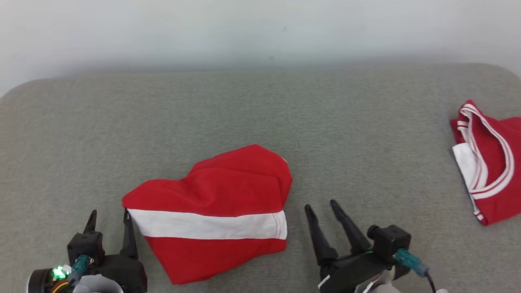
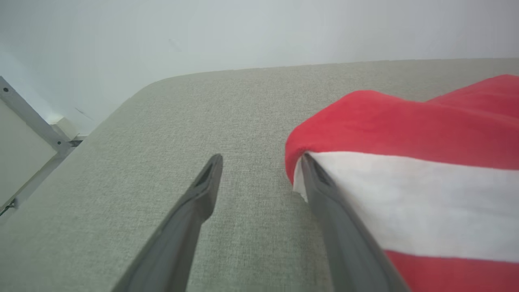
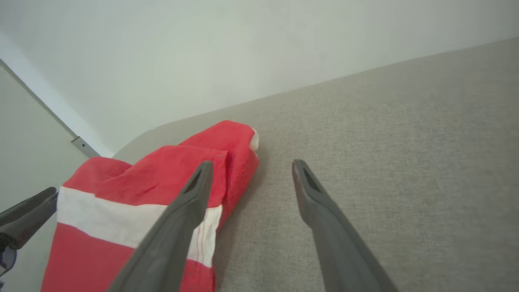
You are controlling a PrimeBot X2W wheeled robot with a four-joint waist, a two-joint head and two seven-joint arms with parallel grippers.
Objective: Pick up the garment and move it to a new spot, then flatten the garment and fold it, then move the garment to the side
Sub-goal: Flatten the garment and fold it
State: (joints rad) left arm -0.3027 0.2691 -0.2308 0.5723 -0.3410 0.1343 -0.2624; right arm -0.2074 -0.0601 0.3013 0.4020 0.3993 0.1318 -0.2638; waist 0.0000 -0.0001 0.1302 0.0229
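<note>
The garment (image 1: 211, 211) is red with a white band, folded into a compact bundle on the grey padded surface (image 1: 260, 122), near its front. My left gripper (image 1: 109, 217) stands open at the bundle's left corner, its right finger touching the white band's edge (image 2: 308, 170); nothing lies between the fingers. In the left wrist view the garment (image 2: 405, 174) sits to the right of that gripper (image 2: 261, 160). My right gripper (image 1: 320, 205) is open just right of the bundle, apart from it. The right wrist view has the garment (image 3: 142, 202) left of the gripper (image 3: 251, 166).
A second red garment (image 1: 490, 162) with white striped trim lies at the surface's far right edge. A pale wall runs behind the surface. The other arm's fingers (image 3: 24, 219) appear at the left edge of the right wrist view.
</note>
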